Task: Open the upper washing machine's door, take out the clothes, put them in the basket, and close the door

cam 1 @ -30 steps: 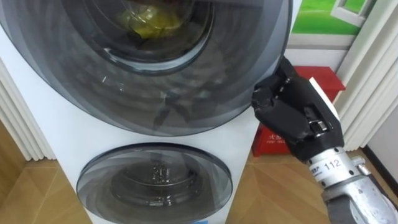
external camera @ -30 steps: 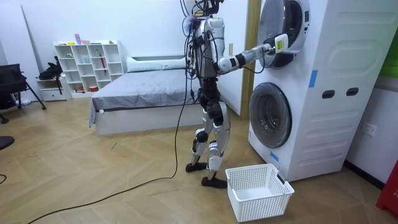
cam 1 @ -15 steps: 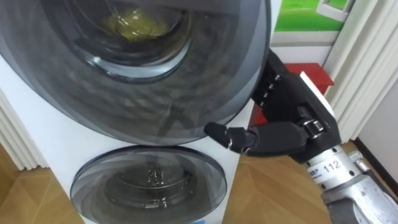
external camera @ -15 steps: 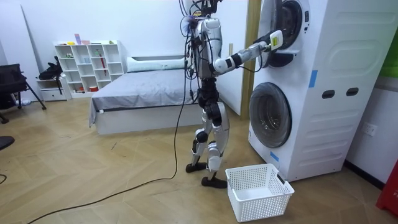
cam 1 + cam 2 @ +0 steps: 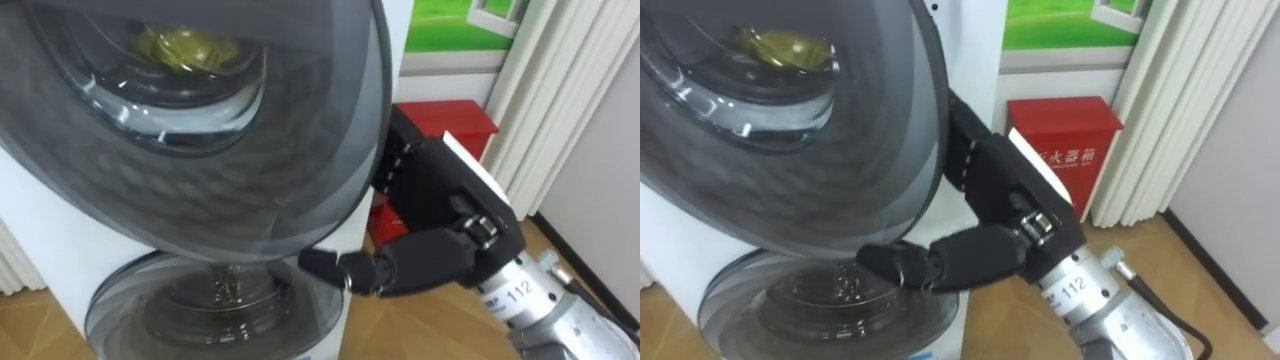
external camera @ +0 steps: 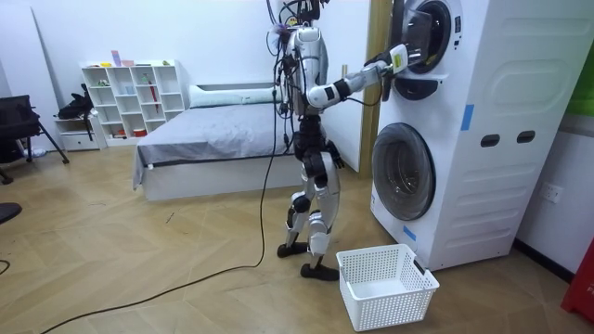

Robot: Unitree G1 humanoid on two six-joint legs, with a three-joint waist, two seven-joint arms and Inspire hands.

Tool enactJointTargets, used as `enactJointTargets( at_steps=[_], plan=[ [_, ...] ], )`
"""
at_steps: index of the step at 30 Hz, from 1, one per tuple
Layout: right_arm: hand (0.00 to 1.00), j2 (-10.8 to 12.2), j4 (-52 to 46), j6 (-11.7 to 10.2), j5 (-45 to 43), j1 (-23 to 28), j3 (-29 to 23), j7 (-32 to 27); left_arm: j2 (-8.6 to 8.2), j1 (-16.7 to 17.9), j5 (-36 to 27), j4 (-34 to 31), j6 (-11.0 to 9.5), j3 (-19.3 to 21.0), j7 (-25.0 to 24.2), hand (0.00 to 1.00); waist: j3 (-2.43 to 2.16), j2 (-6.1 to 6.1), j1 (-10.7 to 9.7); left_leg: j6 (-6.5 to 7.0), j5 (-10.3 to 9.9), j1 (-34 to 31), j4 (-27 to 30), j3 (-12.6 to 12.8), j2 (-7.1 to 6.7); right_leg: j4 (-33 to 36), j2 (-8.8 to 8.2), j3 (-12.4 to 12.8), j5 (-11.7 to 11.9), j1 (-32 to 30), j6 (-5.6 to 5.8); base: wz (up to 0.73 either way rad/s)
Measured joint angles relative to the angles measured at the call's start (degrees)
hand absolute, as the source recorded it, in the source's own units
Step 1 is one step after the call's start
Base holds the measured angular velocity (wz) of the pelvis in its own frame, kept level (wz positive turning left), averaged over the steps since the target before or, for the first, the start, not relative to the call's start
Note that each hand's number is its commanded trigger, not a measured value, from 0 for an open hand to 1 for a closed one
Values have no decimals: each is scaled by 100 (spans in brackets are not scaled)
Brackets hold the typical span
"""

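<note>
The upper washing machine door [image 5: 250,170], round and of dark glass, stands part open. Through its glass a yellow-green piece of clothing [image 5: 185,45] shows in the drum. My right hand [image 5: 440,200] holds the door at its right rim. Its fingers reach behind the rim, and its thumb lies across the door's lower front. In the room view I stand in front of the stacked machines with my right arm raised and the right hand [image 6: 394,57] at the upper door [image 6: 413,51].
The lower machine's round door [image 5: 200,310] is closed below the upper one. A red box [image 5: 445,125] and pale curtains [image 5: 560,110] stand to the right of the machines. A white laundry basket [image 6: 385,283] sits on the floor by my feet, and a bed [image 6: 213,139] is behind me.
The upper door has swung further open with my right hand on its rim. The thumb, curled at first, now stretches along the door's lower front.
</note>
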Motion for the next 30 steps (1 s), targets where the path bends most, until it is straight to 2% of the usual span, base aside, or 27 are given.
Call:
enactJointTargets(
  at_steps=[4,7,11,14,15,17,19,21,23,25,30],
  plan=[
    [0,-33,-30,2,-9,-17,-27,185,10,-30,-7,1,-63,-3,-134,0,1,-1,2,-4,-3,12,-1,0,-2,14,-3,-1,8,8,2,0],
    [0,-173,-98,18,-18,-80,-27,252,8,-28,3,-2,-156,2,-185,0,8,7,41,-3,-3,1,-5,0,0,9,-4,-19,7,7,2,5],
    [0,-199,-238,99,-216,-167,-28,345,18,-12,9,-2,-160,23,-207,0,26,18,75,-3,-3,-4,-6,-1,6,10,-13,-65,8,5,0,4],
    [0,-272,-253,154,-315,-302,-32,372,46,-15,9,-9,-168,39,-284,0,28,8,181,-4,-2,-19,-1,-63,6,24,-31,-140,7,-4,-6,2],
    [0,-304,-284,167,-318,-335,-29,371,46,-22,7,-14,-168,76,-282,0,27,-12,213,-4,-1,-47,1,-90,-1,53,-42,-137,-50,-52,40,9],
    [0,-340,-293,281,-350,-542,-26,378,57,-2,2,-14,-168,129,-279,0,26,-47,212,-4,-2,-84,5,-174,-18,142,-58,-126,-92,-123,41,4],
    [0,-400,-372,364,-478,-856,-23,395,75,65,3,-15,-226,252,-270,0,4,-119,347,-20,9,-118,12,-201,-6,128,-58,-191,-70,-149,-1,-5],
    [0,-407,-579,366,-504,-978,-38,441,141,135,8,-14,-235,262,-264,0,10,-176,372,-32,16,-141,25,-349,-1,113,-64,-282,-74,-117,-29,18],
    [0,-476,-633,374,-496,-969,7,477,197,229,-2,-15,-235,352,-252,0,24,-201,367,-37,19,-140,77,-419,6,108,-65,-315,-88,-71,-39,16],
    [0,-446,-644,380,-496,-974,28,406,254,232,1,-75,-234,358,-217,0,26,-216,441,-39,20,-149,97,-494,10,115,-69,-355,-109,-58,-39,7],
    [0,-454,-645,380,-494,-969,52,373,270,267,15,-82,-234,360,-155,0,18,-234,520,-72,42,-185,107,-514,20,123,-91,-437,-110,-48,-54,9]
  ],
)
